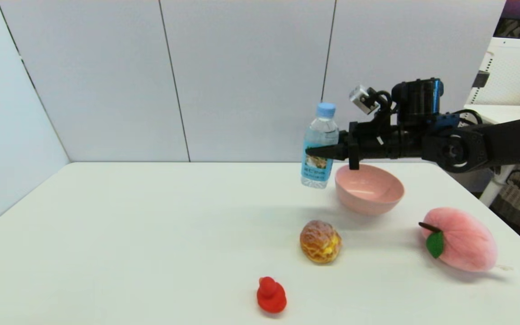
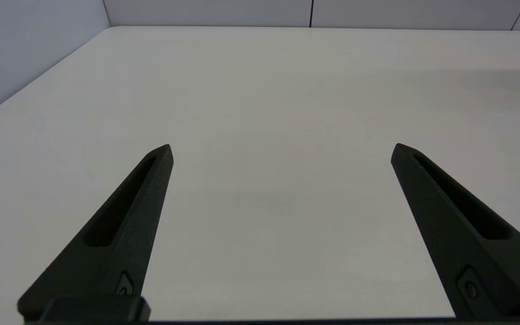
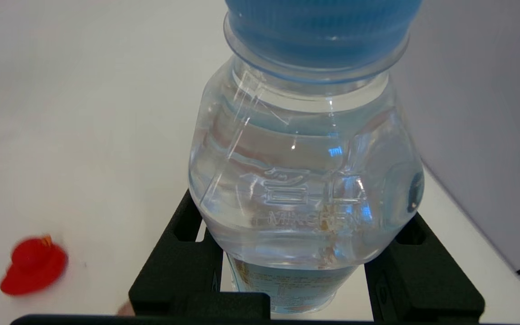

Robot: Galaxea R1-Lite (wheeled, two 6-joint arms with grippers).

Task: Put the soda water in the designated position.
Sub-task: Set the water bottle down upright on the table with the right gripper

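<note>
The soda water (image 1: 319,146), a small clear bottle with a light-blue cap and blue label, hangs upright above the table near the back edge, just left of the pink bowl. My right gripper (image 1: 321,152) reaches in from the right and is shut on the soda water at label height. In the right wrist view the soda water (image 3: 303,180) fills the picture, clamped between the black fingers (image 3: 176,266). My left gripper (image 2: 282,151) stands open over bare white tabletop (image 2: 260,90), holding nothing. No mark shows the designated position.
A pink bowl (image 1: 369,189) sits at the back right under the right arm. In front of it lie a puff pastry (image 1: 320,241), a red toy duck (image 1: 271,295) near the front edge, and a plush peach (image 1: 461,245) at the right.
</note>
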